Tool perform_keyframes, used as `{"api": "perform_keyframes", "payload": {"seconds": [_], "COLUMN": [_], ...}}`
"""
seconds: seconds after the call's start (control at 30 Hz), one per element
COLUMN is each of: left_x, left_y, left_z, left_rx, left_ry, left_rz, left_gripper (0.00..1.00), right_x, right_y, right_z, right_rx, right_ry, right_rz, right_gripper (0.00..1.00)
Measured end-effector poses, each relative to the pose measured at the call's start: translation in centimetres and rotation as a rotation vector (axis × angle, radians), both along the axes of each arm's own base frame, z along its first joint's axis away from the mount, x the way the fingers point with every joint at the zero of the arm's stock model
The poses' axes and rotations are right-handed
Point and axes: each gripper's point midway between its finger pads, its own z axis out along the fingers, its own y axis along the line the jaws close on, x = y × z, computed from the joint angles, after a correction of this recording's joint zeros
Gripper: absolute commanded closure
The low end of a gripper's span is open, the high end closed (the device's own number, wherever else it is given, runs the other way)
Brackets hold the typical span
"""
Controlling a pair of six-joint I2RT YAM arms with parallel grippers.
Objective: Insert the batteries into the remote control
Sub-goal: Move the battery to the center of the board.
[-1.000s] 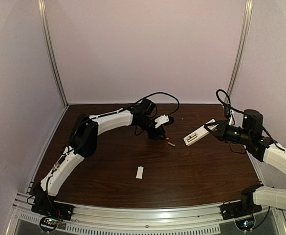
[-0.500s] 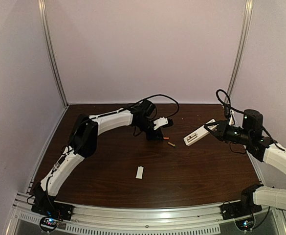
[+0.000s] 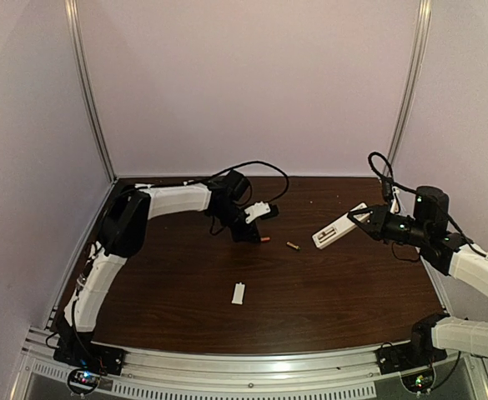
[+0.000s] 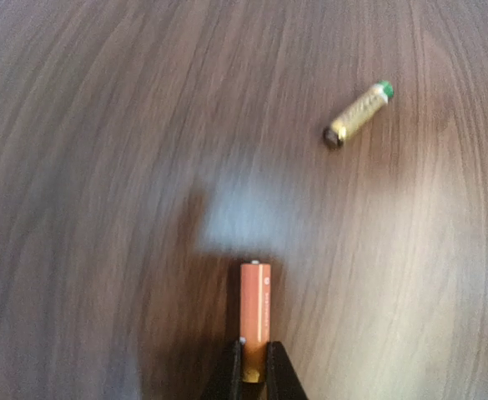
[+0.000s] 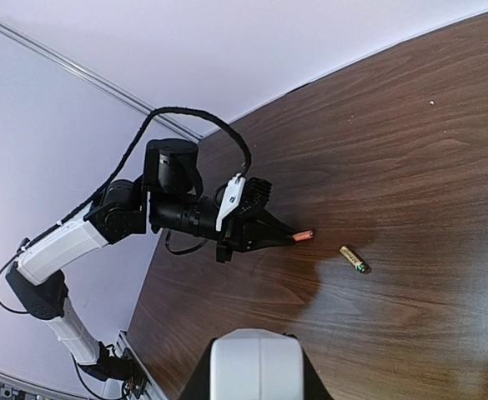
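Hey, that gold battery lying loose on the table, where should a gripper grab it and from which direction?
Grip the gold battery around its middle, coming straight down and closing across its narrow width. It lies flat on the table, slanted, with bare wood along both long sides, so the top is open.
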Motion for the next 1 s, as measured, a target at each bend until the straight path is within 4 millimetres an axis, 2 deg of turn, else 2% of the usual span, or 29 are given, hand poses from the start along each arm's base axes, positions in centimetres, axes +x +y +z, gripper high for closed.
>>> {"api": "perform_keyframes", "payload": {"seconds": [0.2,0.33,0.43,0.5,0.6,0.7,1.0], "left_x": [-3.0,-5.1,-6.5,-7.2,-7.6,-7.9,-7.8], "left_y": [6.2,8.9,10.5,11.3,11.8,11.7,11.1], "left_z": [-0.3,-0.4,-0.5,-0.5,-0.5,-0.3,-0.3], "left_rx": [0.121,0.174,0.203,0.224,0.244,0.264,0.34], "left_ry": [0.093,0.139,0.17,0.187,0.192,0.19,0.173], "left_rz": [0.149,0.228,0.273,0.301,0.321,0.331,0.336], "left_gripper": [1.0,0.99,0.93,0.84,0.72,0.68,0.7], "right_x": [0.1,-0.1,-0.1,-0.1,-0.1,-0.1,-0.2], "right_y": [0.4,0.5,0.6,0.6,0.6,0.6,0.6], "right_z": [0.4,0.4,0.4,0.4,0.5,0.6,0.3], "right_rx": [0.029,0.041,0.046,0.047,0.051,0.053,0.051], "right_ry": [-0.004,-0.004,-0.004,-0.004,-0.008,-0.016,-0.009], "right_rz": [0.016,0.025,0.027,0.029,0.03,0.031,0.03], "right_gripper": [1.0,1.0,1.0,1.0,1.0,1.0,1.0]}}
